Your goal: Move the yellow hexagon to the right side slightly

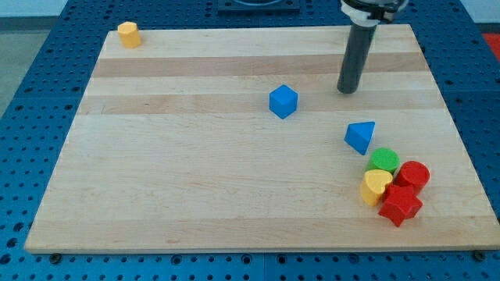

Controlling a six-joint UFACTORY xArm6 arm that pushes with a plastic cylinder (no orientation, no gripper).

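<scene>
We take the blue cube (283, 101) near the middle of the counter (195, 187) as our landmark and read the view from its left to its right.

Far to the cube's left and toward the view's top, close to the counter's top-left corner, we see the yellow hexagon (129, 34). It stands alone on its flat base, well apart from every other block. It looks compact, with no clear long axis, and we cannot tell which way its faces point at this size. The wood to its right is open along the top strip.

The blue cube itself sits with one corner edge turned toward the view's bottom.

To the cube's right and slightly toward the view's top, my tip (348, 90) rests at the counter, near the cube but not touching it, and very far from the yellow hexagon. The rod carries no jaws, so we have no open or closed state to tell.

Right of the cube and lower lies a blue triangular block (360, 136). Farther right and lower still, a tight cluster sits near the counter's right edge: a green round block (383, 160), a red round block (412, 175), a yellow heart-shaped block (376, 186) and a red star-shaped block (400, 205), touching one another.
</scene>
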